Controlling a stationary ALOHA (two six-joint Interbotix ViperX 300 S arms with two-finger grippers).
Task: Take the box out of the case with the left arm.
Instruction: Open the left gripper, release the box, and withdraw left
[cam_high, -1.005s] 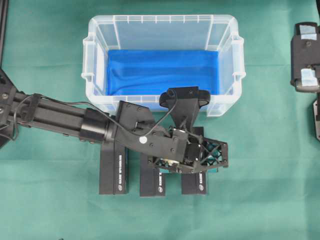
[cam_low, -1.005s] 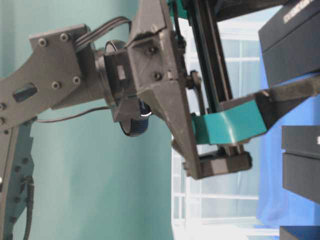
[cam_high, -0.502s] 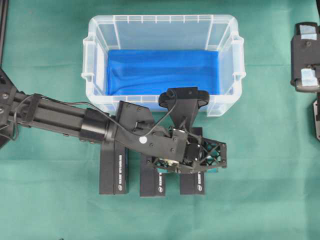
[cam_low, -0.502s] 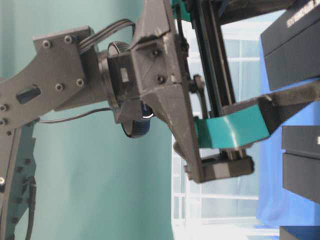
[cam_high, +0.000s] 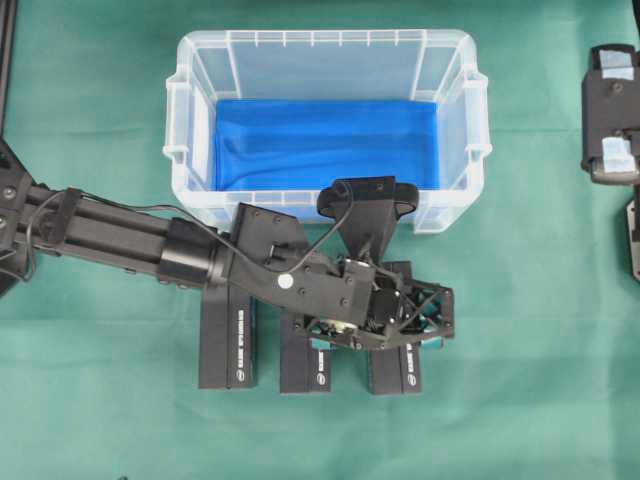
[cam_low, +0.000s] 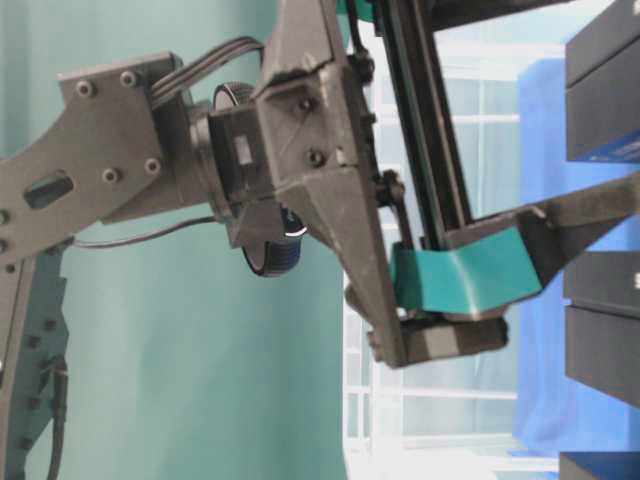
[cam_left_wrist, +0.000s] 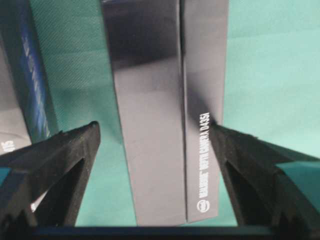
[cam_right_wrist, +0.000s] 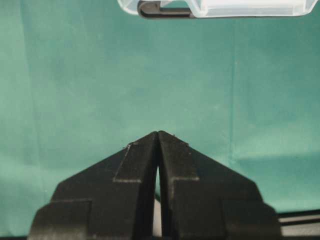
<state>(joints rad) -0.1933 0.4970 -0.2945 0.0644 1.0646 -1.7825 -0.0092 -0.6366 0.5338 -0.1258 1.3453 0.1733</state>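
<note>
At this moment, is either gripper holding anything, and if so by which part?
Nothing is held. The left gripper straddles the long black rectangular box lying on the green cloth, fingers clear of both its sides. The right gripper is shut on nothing.

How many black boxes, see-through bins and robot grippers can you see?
Black boxes: 3, left, middle, right, all on the green cloth
See-through bins: 1, the case, only a blue sheet inside
Grippers: 2, left gripper, right gripper
Total: 6
</note>
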